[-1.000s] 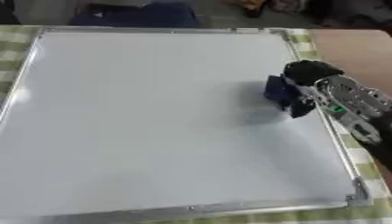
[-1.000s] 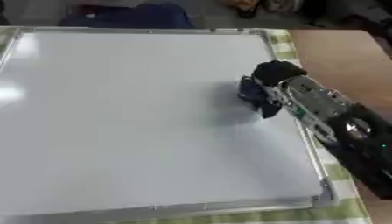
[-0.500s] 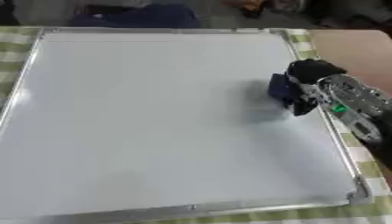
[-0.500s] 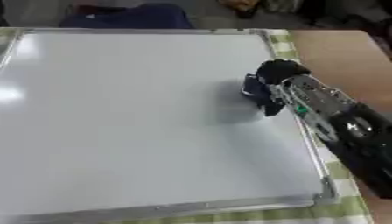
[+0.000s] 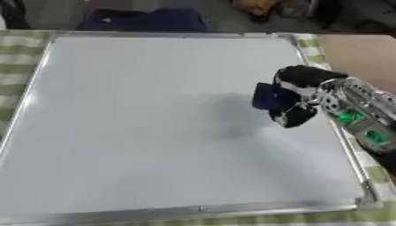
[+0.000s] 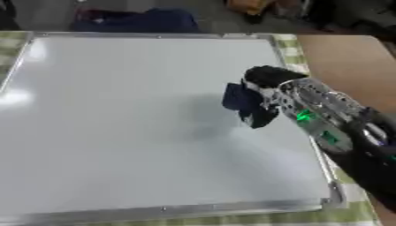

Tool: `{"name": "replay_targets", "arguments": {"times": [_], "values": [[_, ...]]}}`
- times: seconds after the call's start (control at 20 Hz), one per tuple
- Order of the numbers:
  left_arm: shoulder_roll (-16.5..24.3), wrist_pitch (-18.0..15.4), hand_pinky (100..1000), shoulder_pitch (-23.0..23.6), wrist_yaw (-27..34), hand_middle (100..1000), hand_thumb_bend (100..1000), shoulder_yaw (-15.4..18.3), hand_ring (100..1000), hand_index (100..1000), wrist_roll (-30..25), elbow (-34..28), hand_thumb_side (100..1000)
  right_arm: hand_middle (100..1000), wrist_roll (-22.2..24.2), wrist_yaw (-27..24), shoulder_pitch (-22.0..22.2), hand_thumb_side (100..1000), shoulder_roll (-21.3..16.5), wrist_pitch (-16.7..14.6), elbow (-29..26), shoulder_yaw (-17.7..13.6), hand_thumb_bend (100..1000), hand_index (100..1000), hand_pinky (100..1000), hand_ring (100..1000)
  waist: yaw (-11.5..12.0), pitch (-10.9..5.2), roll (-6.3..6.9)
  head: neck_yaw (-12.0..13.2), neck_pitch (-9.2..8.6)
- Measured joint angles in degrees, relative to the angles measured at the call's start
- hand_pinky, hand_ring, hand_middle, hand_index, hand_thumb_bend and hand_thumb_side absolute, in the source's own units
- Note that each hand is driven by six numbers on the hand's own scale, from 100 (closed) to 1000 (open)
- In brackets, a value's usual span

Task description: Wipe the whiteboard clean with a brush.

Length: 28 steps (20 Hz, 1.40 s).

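A large whiteboard [image 5: 139, 123] with a silver frame lies flat on the table and fills most of both views; its surface shows no marks. My right hand [image 5: 303, 95] comes in from the right side, its black fingers curled round a dark blue brush [image 5: 271, 97] held over the board's right part, a faint shadow beneath it. Whether the brush touches the surface I cannot tell. My left hand appears in neither view.
A green checked cloth [image 5: 23, 39] shows around the board's edges. A brown tabletop [image 6: 348, 57] lies to the right. A dark blue object [image 5: 147, 20] sits past the far edge of the board.
My right hand has carried the brush leftward and slightly up, from near the board's right frame toward its middle.
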Motion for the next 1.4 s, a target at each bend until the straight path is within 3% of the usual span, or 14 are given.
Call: {"name": "replay_targets", "arguments": {"times": [0.45, 0.75, 1.1, 1.4], "values": [[0.00, 0.03, 678, 0.00, 0.26, 797, 255, -0.01, 853, 849, -0.04, 0.00, 1000, 284, 2.28, -8.24, -2.74, 100, 2.37, 1.69, -2.69, 2.31, 100, 139, 292, 460, -0.11, -1.70, -0.41, 1.97, 1.21], [0.00, 0.07, 677, -0.01, 0.49, 796, 258, -0.03, 852, 848, -0.11, 0.00, 1000, 274, 2.53, -10.68, -6.50, 100, 7.72, 3.26, -3.78, 3.19, 100, 136, 281, 437, -0.41, -2.31, -0.52, 2.77, 1.93], [0.00, 0.12, 676, -0.01, 0.55, 797, 258, -0.04, 852, 849, -0.28, 0.00, 1000, 277, 1.92, -8.96, -8.92, 100, 14.93, 3.92, -3.81, 4.10, 100, 138, 285, 438, -0.61, -2.37, -0.46, 3.20, 2.50], [-0.02, 0.19, 675, 0.00, 0.58, 798, 255, -0.05, 853, 849, -0.41, 0.00, 1000, 285, 1.78, -4.85, -8.97, 117, 18.85, 2.38, -1.80, 5.30, 100, 135, 293, 447, -0.57, -2.22, -0.33, 3.28, 2.84]]}}
